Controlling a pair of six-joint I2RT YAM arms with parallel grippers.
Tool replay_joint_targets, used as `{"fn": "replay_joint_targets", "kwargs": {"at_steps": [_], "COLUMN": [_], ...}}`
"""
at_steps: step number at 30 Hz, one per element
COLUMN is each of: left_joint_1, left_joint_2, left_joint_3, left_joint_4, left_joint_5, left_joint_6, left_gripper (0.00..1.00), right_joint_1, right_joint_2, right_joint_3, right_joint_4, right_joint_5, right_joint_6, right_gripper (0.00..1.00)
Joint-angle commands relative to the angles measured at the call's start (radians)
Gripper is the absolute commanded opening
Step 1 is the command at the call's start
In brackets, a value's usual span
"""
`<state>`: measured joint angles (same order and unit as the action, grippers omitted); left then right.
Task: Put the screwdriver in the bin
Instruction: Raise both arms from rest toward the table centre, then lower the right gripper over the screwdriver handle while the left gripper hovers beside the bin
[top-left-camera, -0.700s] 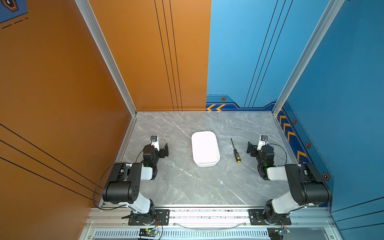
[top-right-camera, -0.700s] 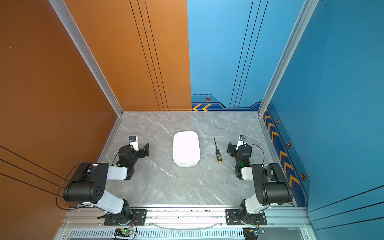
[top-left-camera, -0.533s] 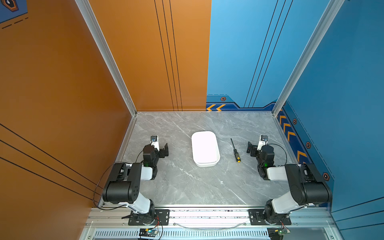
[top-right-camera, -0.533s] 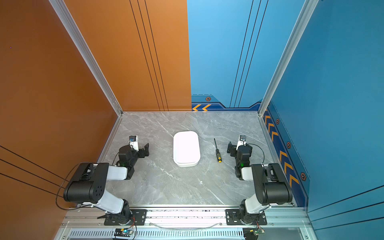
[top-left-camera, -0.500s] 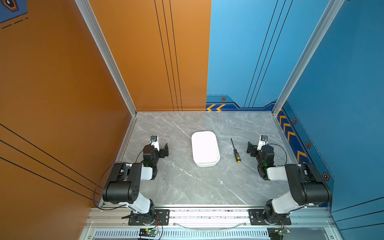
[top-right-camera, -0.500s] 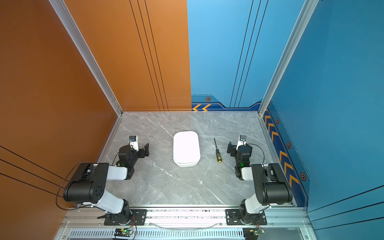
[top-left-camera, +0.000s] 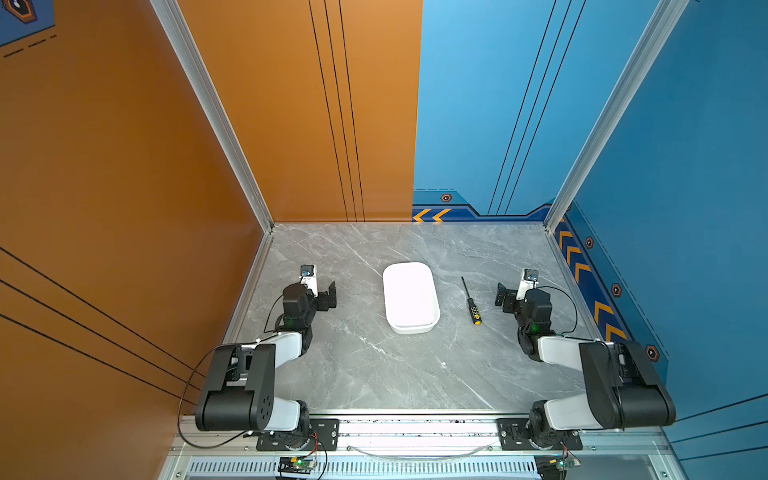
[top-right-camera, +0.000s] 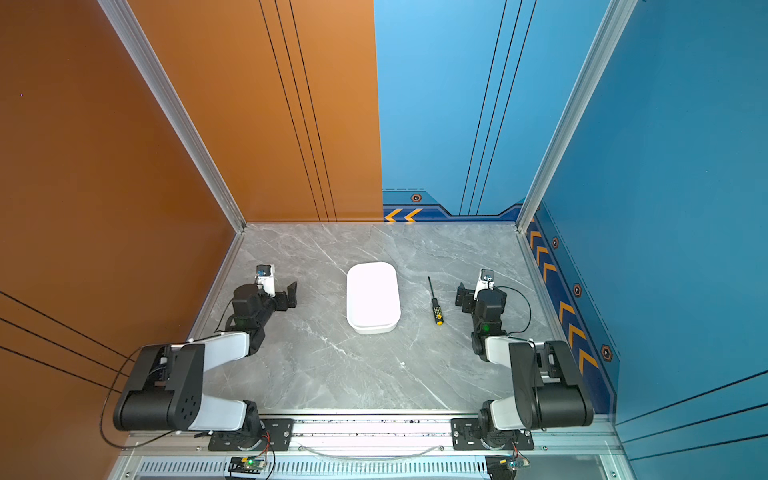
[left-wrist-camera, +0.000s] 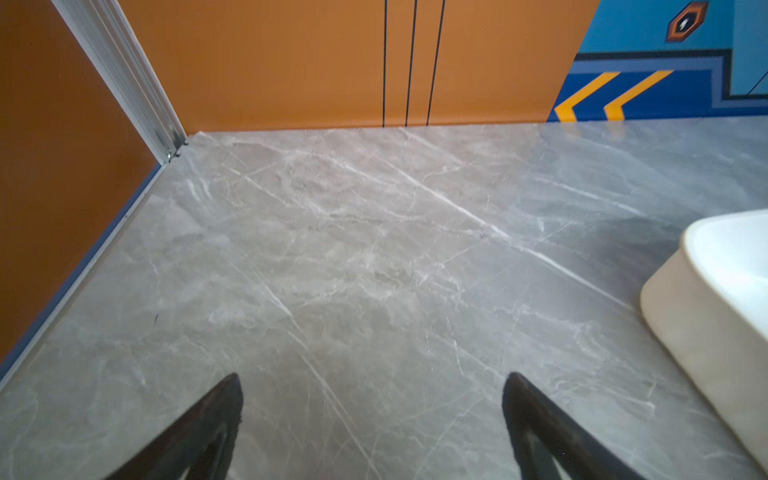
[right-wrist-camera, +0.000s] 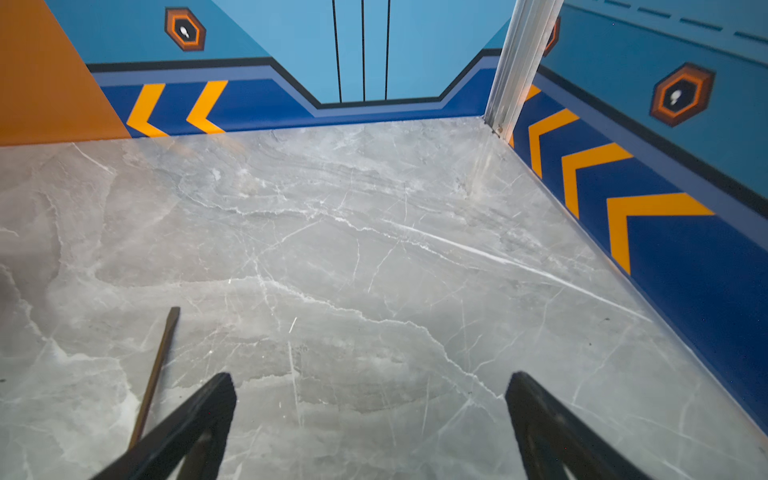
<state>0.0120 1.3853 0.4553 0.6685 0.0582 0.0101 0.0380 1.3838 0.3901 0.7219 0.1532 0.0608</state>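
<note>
The white bin (top-left-camera: 410, 297) (top-right-camera: 372, 296) lies empty in the middle of the grey marble table. To its right lies the screwdriver (top-left-camera: 471, 301) (top-right-camera: 434, 301), thin shaft pointing away, black handle with yellow cap nearer. Its shaft (right-wrist-camera: 156, 370) shows in the right wrist view beside one finger. My right gripper (top-left-camera: 508, 296) (right-wrist-camera: 370, 384) rests low just right of the screwdriver, open and empty. My left gripper (top-left-camera: 328, 296) (left-wrist-camera: 374, 384) rests left of the bin, open and empty. A corner of the bin (left-wrist-camera: 715, 307) shows in the left wrist view.
Orange walls (top-left-camera: 166, 166) close the left and back left, blue walls (top-left-camera: 685, 187) the back right and right. A metal rail (top-left-camera: 415, 428) with the arm bases runs along the front edge.
</note>
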Motion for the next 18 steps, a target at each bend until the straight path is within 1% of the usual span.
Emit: {"fn": "replay_joint_targets", "kwargs": {"at_steps": [1,3,5,9,13,15,18], "left_joint_1": [-0.004,-0.007,-0.015,-0.018,-0.030,-0.042,-0.046], "left_joint_2": [-0.074,-0.083,-0.074,-0.017,0.052,0.064,0.063], "left_joint_3": [0.089,0.121,0.147,0.202,0.225,0.222,0.202], "left_joint_4": [-0.243,-0.282,-0.297,-0.305,-0.266,-0.265,-0.264], "left_joint_5": [0.100,0.197,0.275,0.477,0.624,0.642,0.655], "left_joint_6": [-0.037,-0.069,-0.131,-0.247,-0.361,-0.375,-0.378], "left_gripper": [0.98,0.98,0.98,0.98,0.98,0.98,0.98], "right_joint_1": [-0.003,-0.002,-0.001,0.003,0.020,0.049,0.095], "right_joint_2": [-0.127,-0.184,-0.225,-0.255,-0.228,-0.197,-0.139], "right_joint_3": [0.108,0.161,0.224,0.314,0.360,0.378,0.411], "right_joint_4": [-0.318,-0.486,-0.659,-0.906,-1.008,-1.036,-1.082], "right_joint_5": [-0.030,-0.062,-0.106,-0.208,-0.348,-0.384,-0.392], "right_joint_6": [0.029,0.056,0.075,0.110,0.174,0.183,0.182], "right_gripper": [1.00,1.00,1.00,1.00,0.99,0.98,0.97]}}
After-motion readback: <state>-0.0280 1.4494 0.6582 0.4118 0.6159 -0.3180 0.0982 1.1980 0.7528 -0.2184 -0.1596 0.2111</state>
